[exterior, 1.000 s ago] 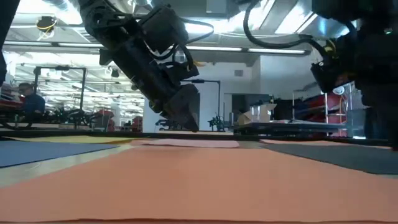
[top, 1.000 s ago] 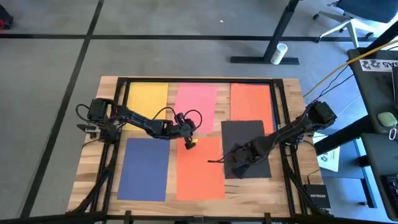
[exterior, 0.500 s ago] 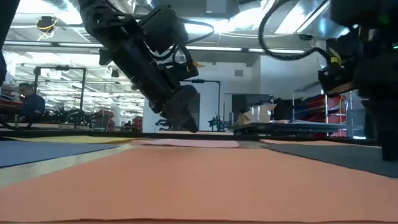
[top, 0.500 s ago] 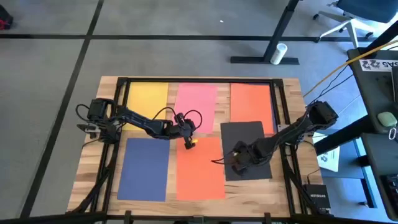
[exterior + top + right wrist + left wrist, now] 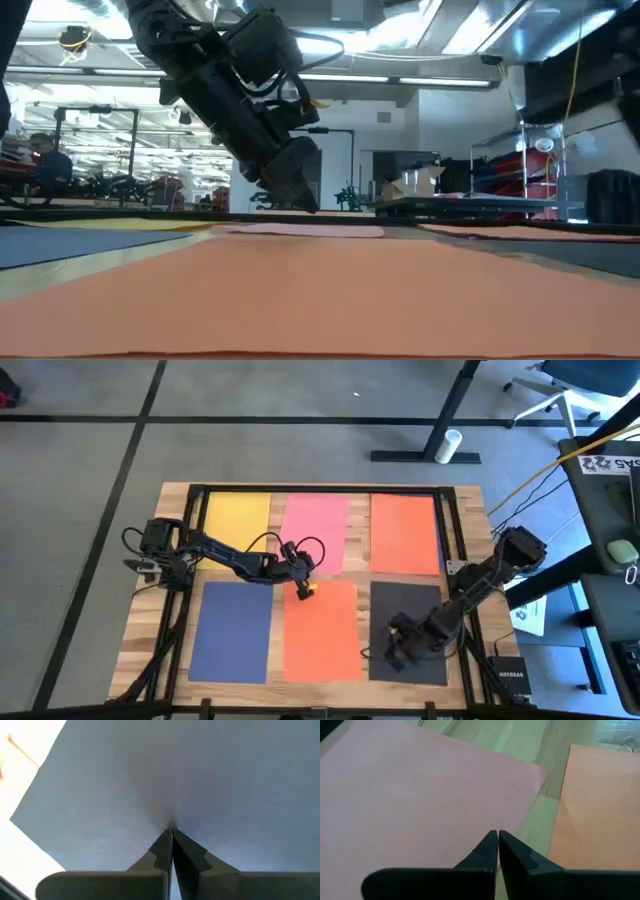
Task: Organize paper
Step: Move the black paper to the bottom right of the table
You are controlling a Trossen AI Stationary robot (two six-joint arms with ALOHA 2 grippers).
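Six sheets of paper lie flat on the wooden table in two rows. The far row is yellow (image 5: 238, 518), pink (image 5: 315, 520) and orange (image 5: 404, 535). The near row is navy blue (image 5: 236, 630), a second orange (image 5: 322, 630) and black (image 5: 410, 632). My left gripper (image 5: 303, 588) is shut, its tips (image 5: 497, 835) low over the gap between the pink sheet (image 5: 420, 795) and the near orange sheet (image 5: 600, 810). Whether it touches anything I cannot tell. My right gripper (image 5: 392, 652) is shut, on the black sheet. My right gripper presses its shut fingertips (image 5: 165, 842) down on the black sheet's top face (image 5: 172, 820), in the sheet's near-left part. The fingers come slanting down from the table's right and far side. The sheet lies flat on the table under them.
Black frame rails (image 5: 320, 488) run along the table's far, left and right edges, and cables trail along both arms. A white printed sheet (image 5: 530, 615) and a small dark box (image 5: 510, 678) lie beyond the right edge. Bare wood shows between the sheets.
My right gripper has gone toward the table's near edge with its shut tips on the black sheet. The sheet has slid along the table with it, off the far orange sheet's near edge, and now lies in the near row beside the middle orange sheet.
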